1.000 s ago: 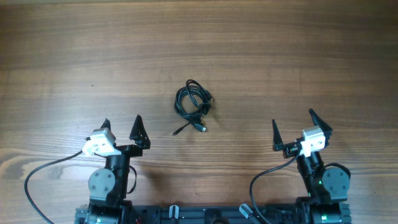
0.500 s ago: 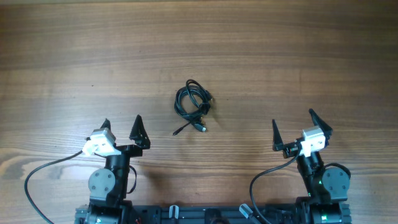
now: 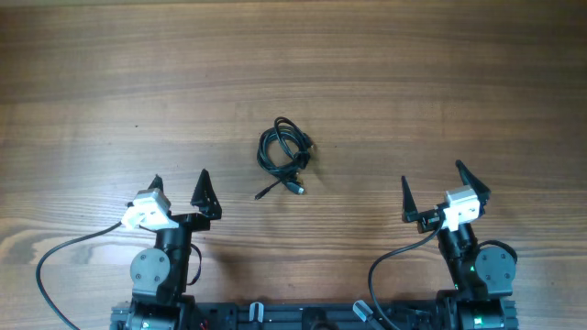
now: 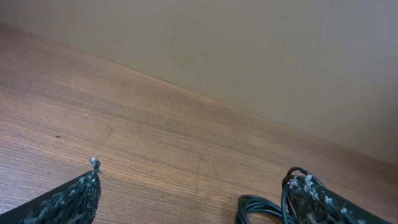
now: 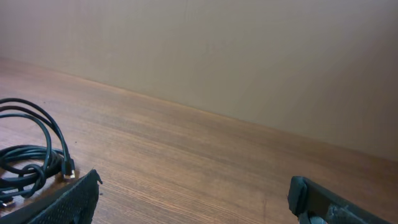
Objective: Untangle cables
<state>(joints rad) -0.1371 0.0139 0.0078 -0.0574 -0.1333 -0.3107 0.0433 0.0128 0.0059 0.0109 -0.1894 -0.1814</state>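
**Table** [image 3: 367, 73]: wide wooden top. It carries the cables near its middle, so you have room to spread strands on every side.

**Left gripper** [image 3: 180, 186]: sits at the near edge, left of centre. Its jaws are spread wide and hold nothing, well apart from the work.

**Right gripper** [image 3: 431, 181]: sits at the near edge, right of centre. Its jaws are likewise wide and empty, also well apart from the work.

**Cables** [image 3: 284, 151]: thin black cords wound into one small coil. It lies flat between the two arms and farther out than both. The right wrist view shows its loops at far left.

**Plug ends** [image 3: 295, 188]: these sit on the coil's near side. A short loose tail runs out toward you beside them.

**Handling note**: the untangling looks unstarted.
- Pin the coil's far loops with one gripper.
- With the other, take the loose tail just behind its plug.
- Close squarely, since cord this thin will likely slip.
- Draw low and slowly. A hard pull probably tightens the tangle.
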